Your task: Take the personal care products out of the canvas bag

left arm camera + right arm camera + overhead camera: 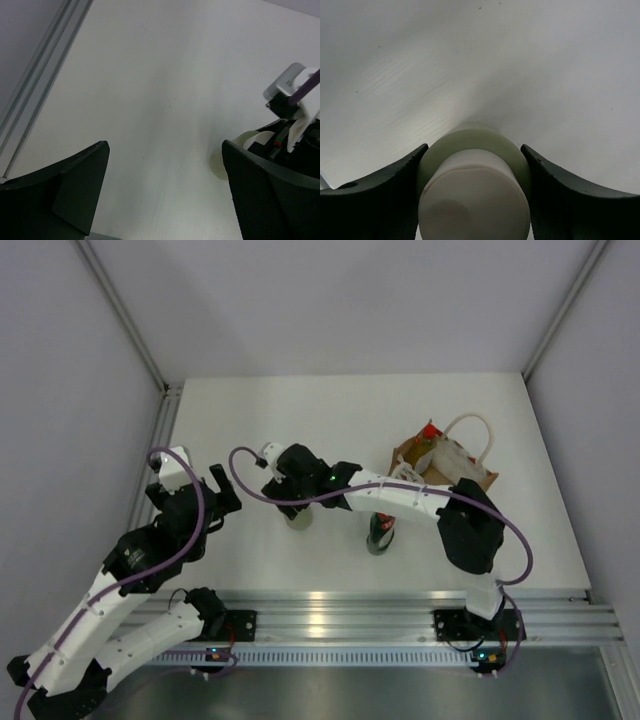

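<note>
My right gripper [297, 502] reaches to the table's left-middle and is shut on the pale grey-white cylinder bottle [297, 521]. The bottle stands upright with its base at the table. In the right wrist view the bottle [472, 190] fills the gap of my right gripper [474, 150], and both fingers hug its sides. The dark green bottle with red cap [380, 532] stands on the table beneath the right arm. The canvas bag [480, 478] sits at the right, with the yellow bottle's red cap [430, 430] poking out. The cream bottle is the one in my right gripper. My left gripper [218, 502] is open and empty, to the left of the pale bottle [218, 161].
The bag's pale rope handles [470, 425] loop upward at the back right. A metal rail [160, 450] runs along the table's left edge, close to the left arm. White walls close in the back and sides.
</note>
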`<state>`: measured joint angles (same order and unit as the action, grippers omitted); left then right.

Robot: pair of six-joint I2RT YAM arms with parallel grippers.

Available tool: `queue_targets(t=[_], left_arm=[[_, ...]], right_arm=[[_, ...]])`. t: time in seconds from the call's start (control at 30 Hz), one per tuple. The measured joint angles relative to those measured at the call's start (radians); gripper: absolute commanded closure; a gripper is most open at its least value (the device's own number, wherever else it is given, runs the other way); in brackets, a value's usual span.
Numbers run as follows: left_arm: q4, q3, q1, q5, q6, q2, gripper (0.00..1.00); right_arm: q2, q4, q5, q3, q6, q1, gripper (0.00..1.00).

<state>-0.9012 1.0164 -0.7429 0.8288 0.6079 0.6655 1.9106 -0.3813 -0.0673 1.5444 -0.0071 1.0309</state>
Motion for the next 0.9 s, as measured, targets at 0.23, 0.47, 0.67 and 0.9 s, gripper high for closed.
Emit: queue_targets(t=[0.23, 0.47, 0.67, 0.9], left_arm=[[0.000, -0.001, 0.000, -0.001, 0.001, 0.005, 0.02], [0.000, -0.002, 0.000, -0.006, 0.001, 0.018, 0.02], [0.001, -0.002, 0.000, -0.021, 0.000, 0.020, 0.02], [0.001, -0.002, 0.000, -0.038, 0.000, 0.062, 0.02]], right_arm=[[0.037, 0.069, 0.022, -0.043, -0.011, 0.006, 0.57], [0.023, 0.135, 0.044, -0.085, -0.026, 0.006, 0.20], [-0.027, 0.158, 0.074, -0.113, -0.035, 0.007, 0.14], [-0.199, 0.166, 0.049, -0.150, -0.035, 0.007, 0.09]])
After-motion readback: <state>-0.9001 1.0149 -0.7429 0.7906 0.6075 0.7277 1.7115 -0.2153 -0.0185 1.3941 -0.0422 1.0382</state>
